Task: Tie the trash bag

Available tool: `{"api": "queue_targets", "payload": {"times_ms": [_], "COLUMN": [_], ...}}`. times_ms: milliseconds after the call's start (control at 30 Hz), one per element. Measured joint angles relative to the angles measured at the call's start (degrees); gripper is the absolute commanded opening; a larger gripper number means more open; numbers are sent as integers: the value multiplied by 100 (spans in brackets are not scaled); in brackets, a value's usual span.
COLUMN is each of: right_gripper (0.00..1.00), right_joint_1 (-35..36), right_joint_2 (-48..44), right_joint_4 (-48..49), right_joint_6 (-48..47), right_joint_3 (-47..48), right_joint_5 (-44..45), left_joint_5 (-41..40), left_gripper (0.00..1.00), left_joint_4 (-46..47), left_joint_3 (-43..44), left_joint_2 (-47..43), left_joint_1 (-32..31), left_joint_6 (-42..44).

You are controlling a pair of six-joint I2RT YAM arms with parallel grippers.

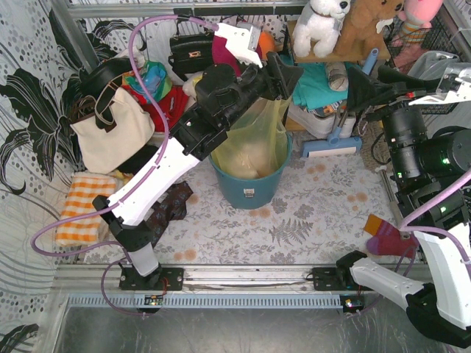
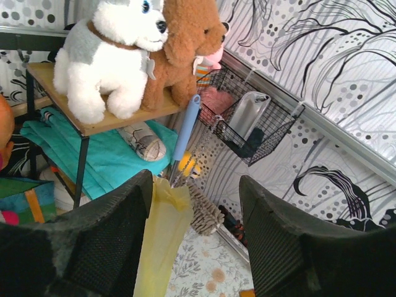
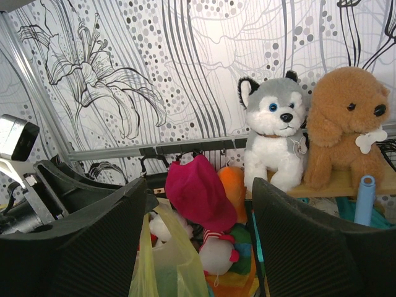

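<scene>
Trash bag [image 1: 254, 143] sits in the teal bucket [image 1: 249, 187] mid tabletop [image 1: 324, 220], its top standing tall above the rim. Left end effector [image 1: 285, 73] is at the bag top, jaws wide, with the bag edge lying against one finger, not pinched. Right end effector [image 1: 360, 90] is to the right, clear of the bag, jaws wide and holding nothing.

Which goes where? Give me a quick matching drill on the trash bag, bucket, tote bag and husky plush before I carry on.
Things:
1 trash bag
2 bucket
3 tote bag
4 husky plush

Places and looks:
A sitting on the wooden shelf
B inside the bucket, top drawn upward
C teal, mid-scene
D far left, cream with dark handles

Pairs: 1-B, 2-C, 3-D, 4-A
</scene>
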Motion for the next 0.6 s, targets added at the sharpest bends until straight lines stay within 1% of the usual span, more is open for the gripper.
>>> {"api": "queue_targets", "payload": {"times_ms": [300,367,500,600], "right_gripper": [70,70,70,70], "right_joint_1": [0,0,0,0], "right_joint_2": [26,28,28,26], "right_joint_4": [-4,-4,-7,-7], "right_joint_6": [-15,-15,-15,-13], "right_joint_3": [0,0,0,0], "right_joint_5": [-2,-2,-2,-2], "left_joint_5": [-306,-315,-284,-273], "left_gripper": [70,71,71,72], "left_joint_4": [-103,-79,168,271], "left_joint_3": [-83,-197,-713,-737], "left_joint_2": [-55,-133,-511,-664], "left_joint_1": [0,0,0,0], "left_joint_6": [61,61,55,57]}}
